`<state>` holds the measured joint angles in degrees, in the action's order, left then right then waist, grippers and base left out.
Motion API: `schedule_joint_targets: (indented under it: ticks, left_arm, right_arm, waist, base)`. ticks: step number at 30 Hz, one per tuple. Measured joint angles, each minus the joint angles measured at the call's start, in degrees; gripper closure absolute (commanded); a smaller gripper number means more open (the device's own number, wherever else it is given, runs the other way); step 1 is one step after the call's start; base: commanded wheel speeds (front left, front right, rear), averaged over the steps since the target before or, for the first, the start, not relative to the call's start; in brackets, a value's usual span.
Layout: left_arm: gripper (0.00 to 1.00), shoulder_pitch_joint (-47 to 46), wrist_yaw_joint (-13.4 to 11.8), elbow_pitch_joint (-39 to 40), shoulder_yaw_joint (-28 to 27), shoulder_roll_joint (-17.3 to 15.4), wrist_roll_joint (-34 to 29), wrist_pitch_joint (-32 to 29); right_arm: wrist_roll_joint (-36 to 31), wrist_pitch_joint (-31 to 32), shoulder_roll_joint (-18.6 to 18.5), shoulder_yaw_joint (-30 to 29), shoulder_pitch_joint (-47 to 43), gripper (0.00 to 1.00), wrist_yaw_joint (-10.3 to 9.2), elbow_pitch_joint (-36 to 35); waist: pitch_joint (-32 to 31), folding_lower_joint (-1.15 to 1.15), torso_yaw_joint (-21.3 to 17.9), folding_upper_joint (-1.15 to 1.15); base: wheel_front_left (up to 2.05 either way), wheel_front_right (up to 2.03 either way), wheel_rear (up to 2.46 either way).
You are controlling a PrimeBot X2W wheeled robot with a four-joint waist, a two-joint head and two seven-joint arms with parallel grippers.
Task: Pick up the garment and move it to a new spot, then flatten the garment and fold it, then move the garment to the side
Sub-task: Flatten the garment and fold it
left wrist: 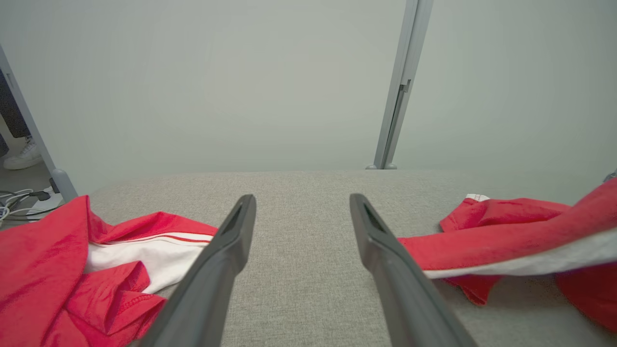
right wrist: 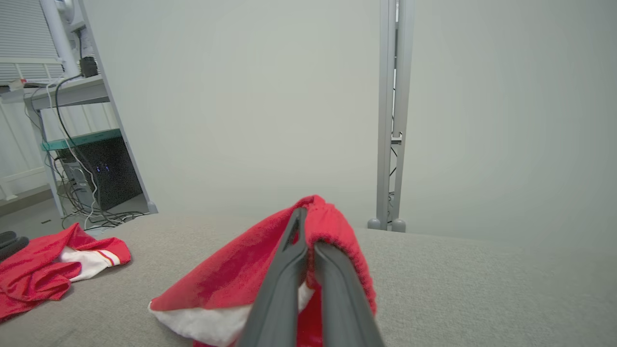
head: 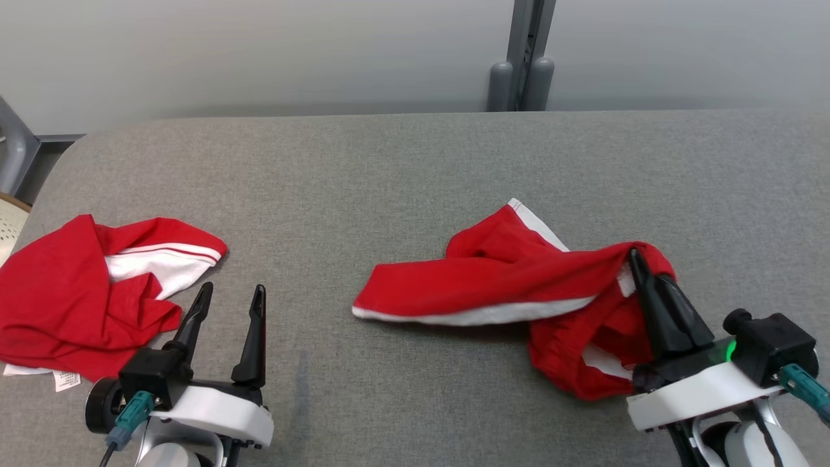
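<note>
A red garment [head: 493, 279] with white trim lies crumpled on the grey padded table [head: 415, 162], right of centre. Its right end is lifted off the surface and pinched by my right gripper [head: 635, 258], which is shut on the red fabric. The right wrist view has the garment [right wrist: 231, 279] draped over the closed right gripper [right wrist: 308, 231], a fold of cloth between the fingers. My left gripper [head: 233, 288] stands open at the lower left with nothing in it. Seen from the left wrist, the left gripper [left wrist: 302, 197] points at bare table, the garment [left wrist: 506, 241] off to its right.
A second red and white garment [head: 65, 298] lies bunched at the table's left edge, just left of my left gripper, also in the left wrist view [left wrist: 48, 270]. A grey post [head: 522, 65] stands behind the table. A shelf with a computer [right wrist: 103, 168] and cables sits far left.
</note>
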<state>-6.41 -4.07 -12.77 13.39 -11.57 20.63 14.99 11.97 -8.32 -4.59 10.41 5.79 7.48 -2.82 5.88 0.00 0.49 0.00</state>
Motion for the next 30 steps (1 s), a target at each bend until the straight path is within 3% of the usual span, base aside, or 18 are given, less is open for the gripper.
schedule_joint_targets:
  ticks: [5, 17, 18, 19, 20, 21, 30]
  left_arm:
    - [0.00, -1.17, 0.47, 0.01, 0.65, 0.16, -0.41, 0.01]
    - [0.00, -4.39, 1.02, 0.57, 1.35, 1.30, -1.26, 0.01]
    - [0.00, -4.59, 1.07, 0.60, 1.33, 1.40, -1.40, 0.01]
    - [0.00, -4.61, 1.08, 0.57, 1.26, 1.49, -1.40, 0.01]
    - [0.00, -4.61, 1.09, 0.58, 1.20, 1.58, -1.46, 0.01]
    - [0.00, -4.61, 1.20, 0.58, 1.13, 1.65, -1.47, 0.01]
    - [0.00, -4.53, 1.54, 0.38, 0.14, 2.07, -2.37, 0.01]
  right_arm:
    - [1.41, -0.80, -0.44, -6.44, 0.93, 1.00, 0.00, 9.21]
    - [7.01, -3.90, -3.41, -7.38, 13.51, 1.00, 0.00, 29.62]
    - [7.33, -4.22, -3.54, -7.08, 14.16, 0.89, 0.00, 31.20]
    - [7.83, -4.39, -3.64, -6.65, 14.68, 0.56, 0.00, 32.55]
    - [8.47, -4.81, -3.64, -6.14, 15.00, 0.07, 0.00, 33.55]
    - [8.88, -5.00, -3.65, -5.64, 15.21, 0.00, 0.00, 34.32]
    - [13.15, -6.42, -4.22, -2.72, 12.82, 0.00, 0.00, 35.75]
  waist:
    - [1.14, 0.00, 0.69, 0.00]
    - [6.06, 0.00, 2.95, 0.00]
    - [6.40, 0.00, 3.06, 0.00]
    - [6.64, 0.00, 3.16, 0.00]
    - [6.83, 0.00, 3.16, 0.00]
    - [6.95, 0.00, 3.08, 0.00]
    - [6.55, 0.00, 1.21, 0.00]
  base:
    - [0.00, 0.00, 0.00]
    - [0.00, 0.00, 0.00]
    - [0.00, 0.00, 0.00]
    - [0.00, 0.00, 0.00]
    - [0.00, 0.00, 0.00]
    - [0.00, 0.00, 0.00]
    - [0.00, 0.00, 0.00]
